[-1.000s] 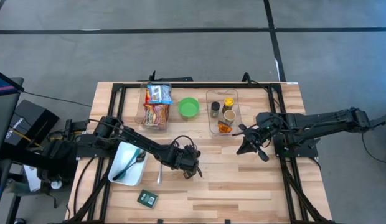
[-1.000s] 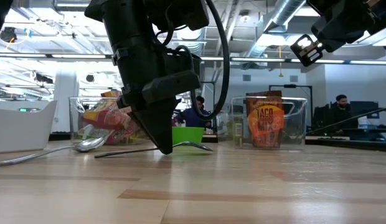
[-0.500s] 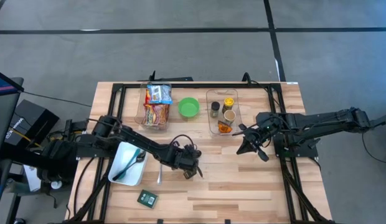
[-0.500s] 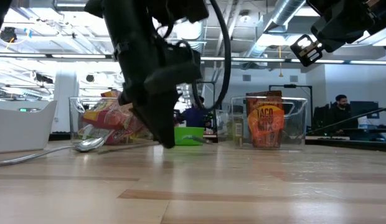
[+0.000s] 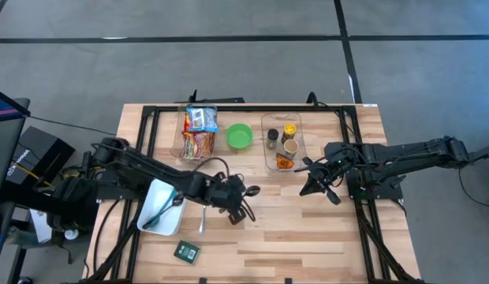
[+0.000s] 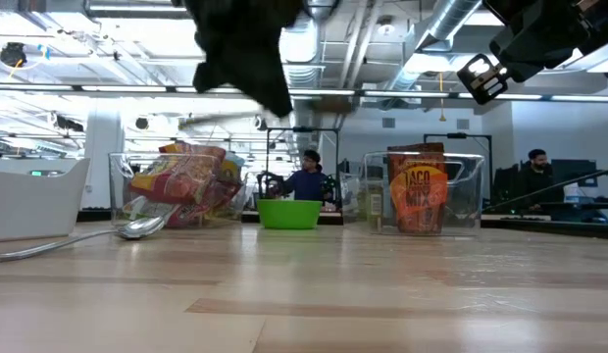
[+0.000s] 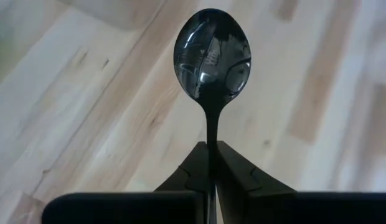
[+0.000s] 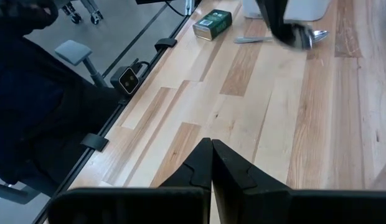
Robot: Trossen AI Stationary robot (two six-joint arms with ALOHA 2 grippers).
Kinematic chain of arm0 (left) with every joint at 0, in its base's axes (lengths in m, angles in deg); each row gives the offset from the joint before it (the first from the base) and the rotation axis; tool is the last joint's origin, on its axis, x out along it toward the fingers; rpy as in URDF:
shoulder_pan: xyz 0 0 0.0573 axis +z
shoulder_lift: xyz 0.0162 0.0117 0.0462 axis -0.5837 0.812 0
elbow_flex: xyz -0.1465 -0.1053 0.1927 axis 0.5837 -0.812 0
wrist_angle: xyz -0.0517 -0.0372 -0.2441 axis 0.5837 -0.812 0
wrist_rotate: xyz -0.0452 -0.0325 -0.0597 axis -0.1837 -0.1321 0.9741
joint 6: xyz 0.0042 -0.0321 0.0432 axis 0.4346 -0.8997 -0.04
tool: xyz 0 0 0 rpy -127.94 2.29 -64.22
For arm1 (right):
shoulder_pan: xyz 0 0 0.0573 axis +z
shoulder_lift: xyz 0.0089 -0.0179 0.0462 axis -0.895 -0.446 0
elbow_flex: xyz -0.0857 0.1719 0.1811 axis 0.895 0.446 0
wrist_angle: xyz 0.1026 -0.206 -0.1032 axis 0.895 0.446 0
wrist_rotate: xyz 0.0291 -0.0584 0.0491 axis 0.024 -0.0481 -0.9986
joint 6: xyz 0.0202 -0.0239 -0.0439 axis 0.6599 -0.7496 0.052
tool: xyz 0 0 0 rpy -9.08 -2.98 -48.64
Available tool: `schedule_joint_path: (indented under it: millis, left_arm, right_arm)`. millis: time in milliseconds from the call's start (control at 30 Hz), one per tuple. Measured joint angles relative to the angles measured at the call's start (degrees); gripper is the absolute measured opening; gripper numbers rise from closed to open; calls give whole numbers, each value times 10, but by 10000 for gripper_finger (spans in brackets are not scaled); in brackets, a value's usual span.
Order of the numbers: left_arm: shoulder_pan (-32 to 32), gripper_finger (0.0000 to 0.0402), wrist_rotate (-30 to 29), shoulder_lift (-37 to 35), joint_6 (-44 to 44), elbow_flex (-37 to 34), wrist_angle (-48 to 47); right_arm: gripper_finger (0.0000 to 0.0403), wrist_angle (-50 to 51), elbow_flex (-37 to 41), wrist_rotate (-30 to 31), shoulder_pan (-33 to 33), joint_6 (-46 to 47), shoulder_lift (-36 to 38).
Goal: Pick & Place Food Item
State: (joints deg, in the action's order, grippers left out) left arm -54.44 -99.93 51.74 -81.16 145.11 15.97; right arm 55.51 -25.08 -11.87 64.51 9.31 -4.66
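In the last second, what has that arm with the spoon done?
The left hand, shut on a spoon, has lifted it off the wooden table and drawn back a little. The right hand, the green bowl and the clear bins have not moved.

Overhead looks straight down on the worktop (image 5: 307,229); low camera faces level across it; wrist cameras hover close above it

Two clear bins (image 5: 199,136), one green bowl (image 5: 239,136)
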Motion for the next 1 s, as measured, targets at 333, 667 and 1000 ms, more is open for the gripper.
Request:
schedule_joint_path:
  millis: [333, 667, 1000]
  left_arm:
    - [-18, 4, -10, -88, 2, 0, -29]
    - [-45, 4, -15, -128, -36, 0, -99]
    - [-94, 5, -16, -179, -184, 0, -257]
  right_arm:
    - [0, 0, 0, 0, 0, 0, 0]
    - [0, 1, 0, 0, 0, 0, 0]
    - [0, 3, 0, -2, 0, 0, 0]
